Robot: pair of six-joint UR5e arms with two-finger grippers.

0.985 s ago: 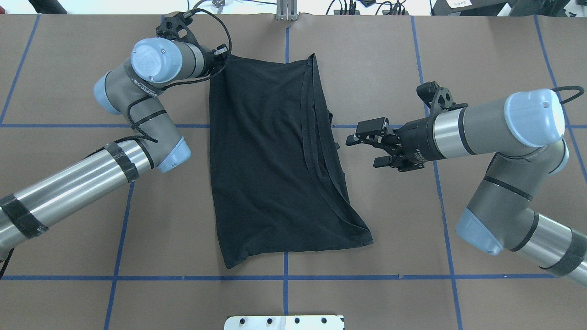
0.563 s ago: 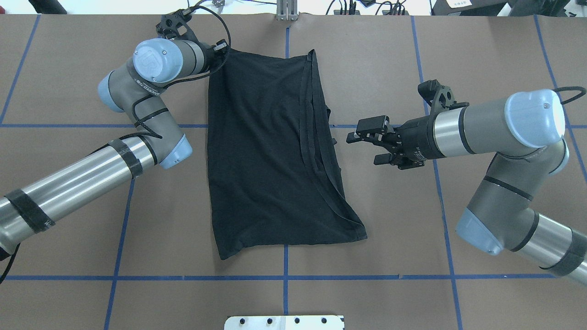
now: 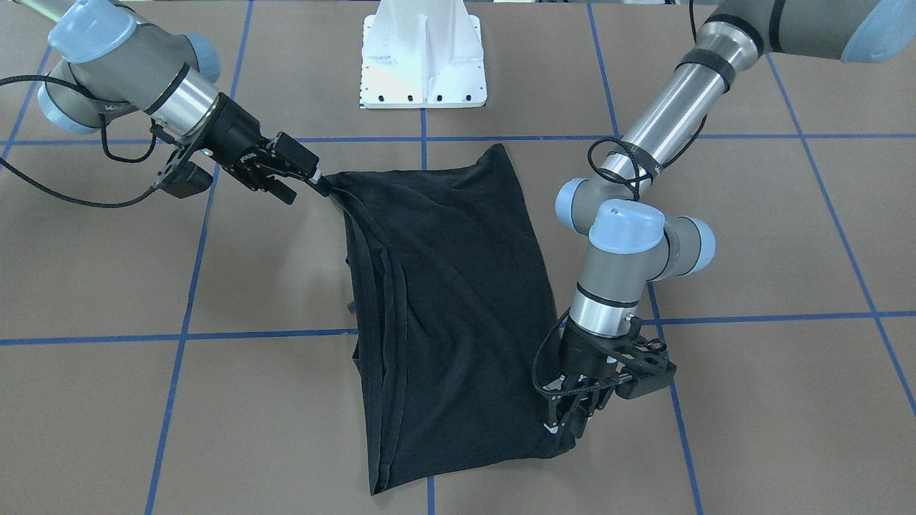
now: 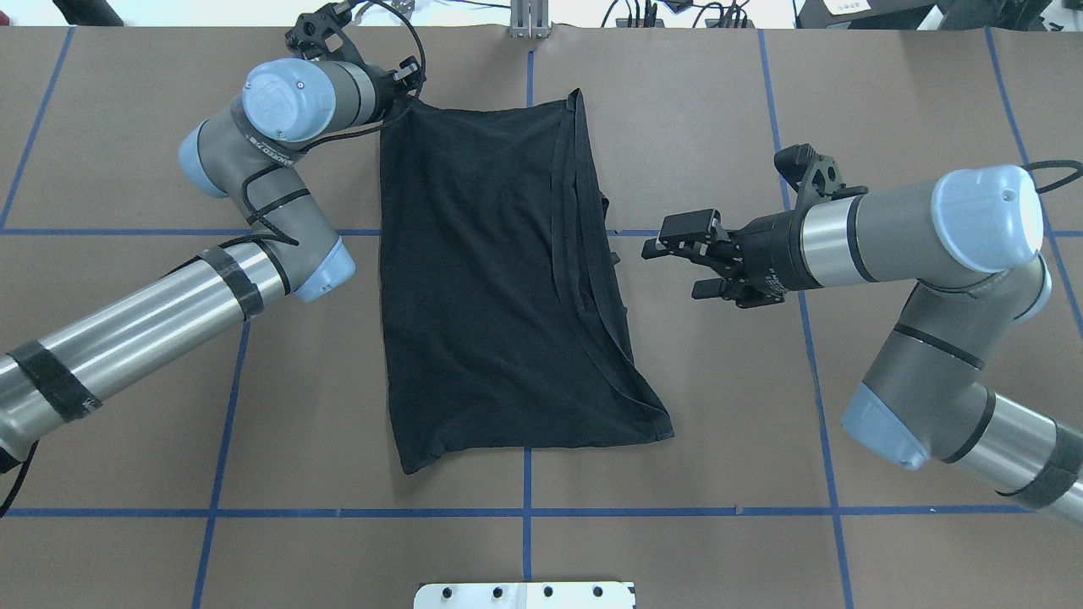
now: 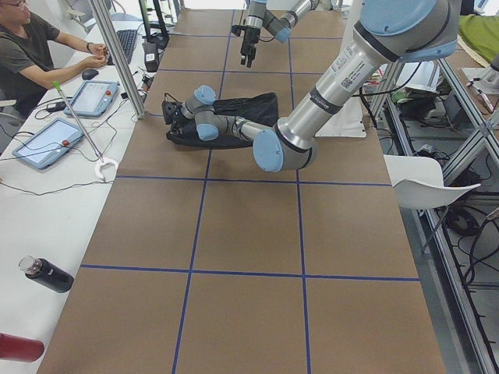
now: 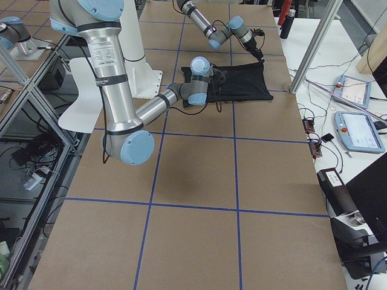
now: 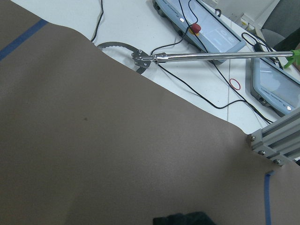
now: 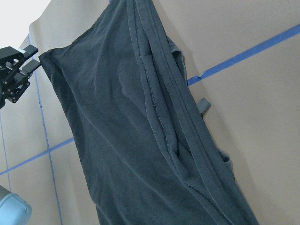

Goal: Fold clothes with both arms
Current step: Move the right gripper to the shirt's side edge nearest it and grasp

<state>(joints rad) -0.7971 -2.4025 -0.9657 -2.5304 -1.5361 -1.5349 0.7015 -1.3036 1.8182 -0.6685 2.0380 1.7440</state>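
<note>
A brown paper-covered table [image 4: 127, 423] crossed by blue tape lines is seen carrying a black short-sleeved T-shirt [image 4: 482, 279], laid folded lengthwise at its middle. The soft, light cloth is judged likely to drag and wrinkle; its corners offer the surest hold. One far corner is being let go by the opening jaws of the left gripper [image 3: 565, 422]. The right gripper [image 4: 677, 262] hovers just beside the layered hems, jaws parted and empty. A white bolted pedestal base [image 3: 422, 57] stands well apart.
</note>
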